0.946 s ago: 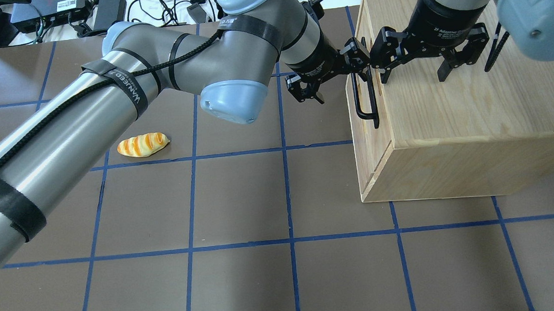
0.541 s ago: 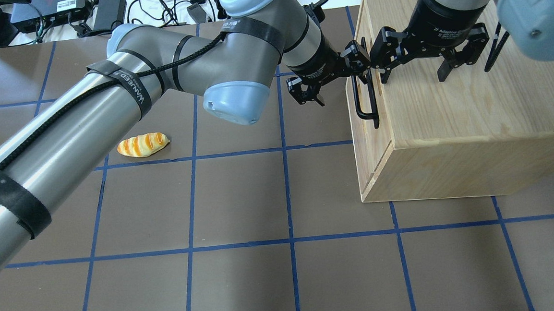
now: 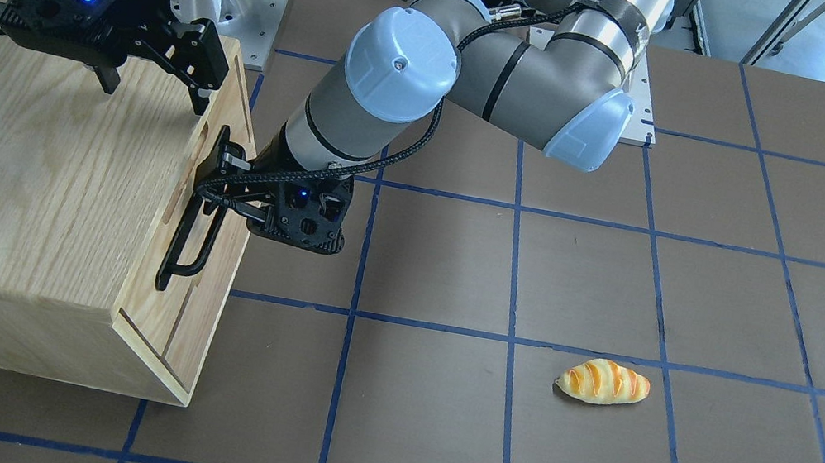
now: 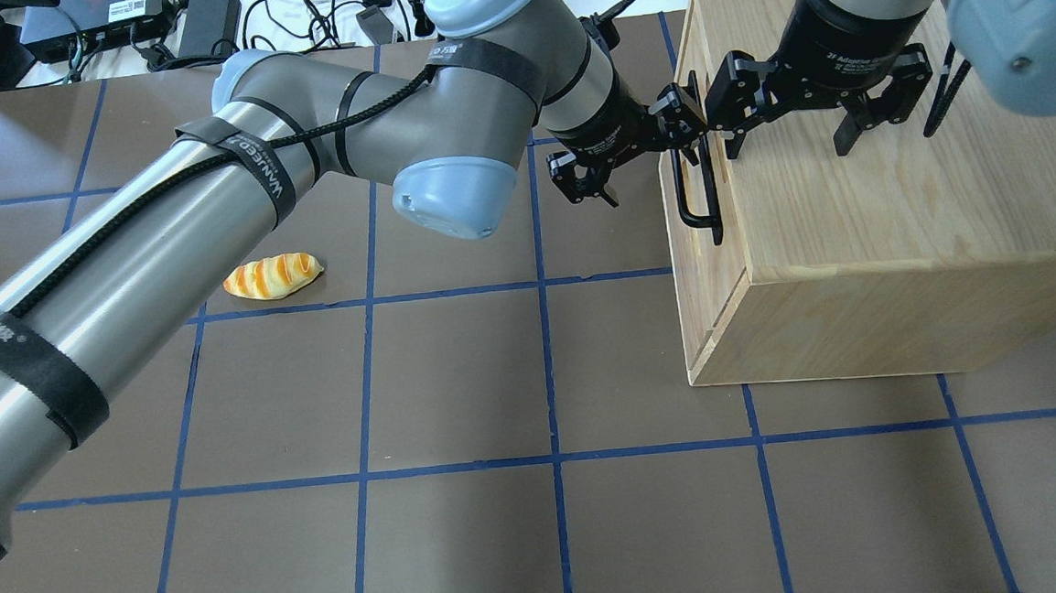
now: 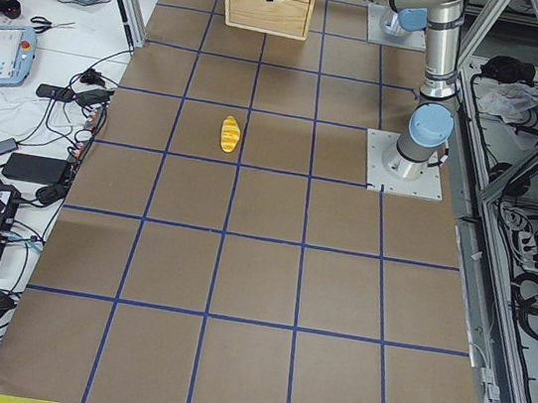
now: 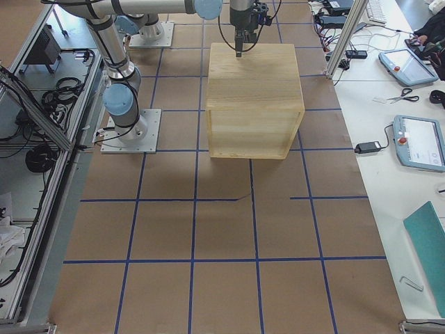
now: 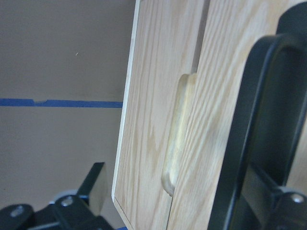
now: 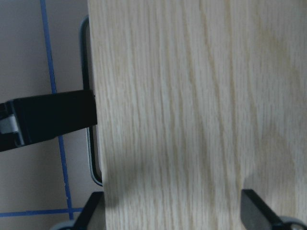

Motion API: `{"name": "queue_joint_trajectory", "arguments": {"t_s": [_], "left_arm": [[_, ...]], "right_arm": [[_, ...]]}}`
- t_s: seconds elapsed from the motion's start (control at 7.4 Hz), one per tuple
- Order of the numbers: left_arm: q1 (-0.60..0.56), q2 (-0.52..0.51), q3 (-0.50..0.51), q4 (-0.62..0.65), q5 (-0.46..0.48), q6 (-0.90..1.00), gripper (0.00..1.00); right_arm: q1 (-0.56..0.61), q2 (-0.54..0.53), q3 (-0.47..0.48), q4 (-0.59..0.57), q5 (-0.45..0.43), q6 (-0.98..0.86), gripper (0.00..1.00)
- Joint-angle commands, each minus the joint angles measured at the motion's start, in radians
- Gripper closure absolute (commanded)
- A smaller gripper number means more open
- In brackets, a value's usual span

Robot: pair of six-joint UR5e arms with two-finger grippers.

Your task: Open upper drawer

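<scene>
The upper drawer (image 3: 147, 313) is a light oak panel on the side of the wooden cabinet (image 4: 898, 200) that faces my left arm. It sits flush and carries a long black bar handle (image 4: 694, 196) over an oblong recess (image 7: 177, 139). My left gripper (image 4: 653, 165) is open at the handle's far end. One finger (image 7: 91, 191) is off the panel and the other is by the bar (image 7: 261, 110). It also shows in the front view (image 3: 215, 186). My right gripper (image 4: 793, 138) is open and empty, its tips just over the cabinet's top near that edge.
A yellow-orange bread roll (image 4: 272, 276) lies on the brown mat to the left of the cabinet, apart from both arms. Cables and power bricks (image 4: 199, 19) lie beyond the mat's far edge. A plain lower panel (image 7: 153, 96) sits beside the drawer front.
My left arm has shifted a little, with the gripper staying at the handle's far end. The right arm, cabinet and drawer have not moved.
</scene>
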Motion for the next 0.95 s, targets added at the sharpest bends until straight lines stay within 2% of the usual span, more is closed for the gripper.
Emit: {"name": "queue_joint_trajectory", "arguments": {"t_s": [0.0,0.81], "left_arm": [[0.0,-0.004,0.002,0.0,0.007,0.004,0.0],[0.0,-0.004,0.015,-0.002,0.082,0.03,0.0]], "right_arm": [[0.0,0.0,0.0,0.0,0.0,0.0,0.0],[0.0,0.0,0.0,0.0,0.001,0.0,0.0]]}}
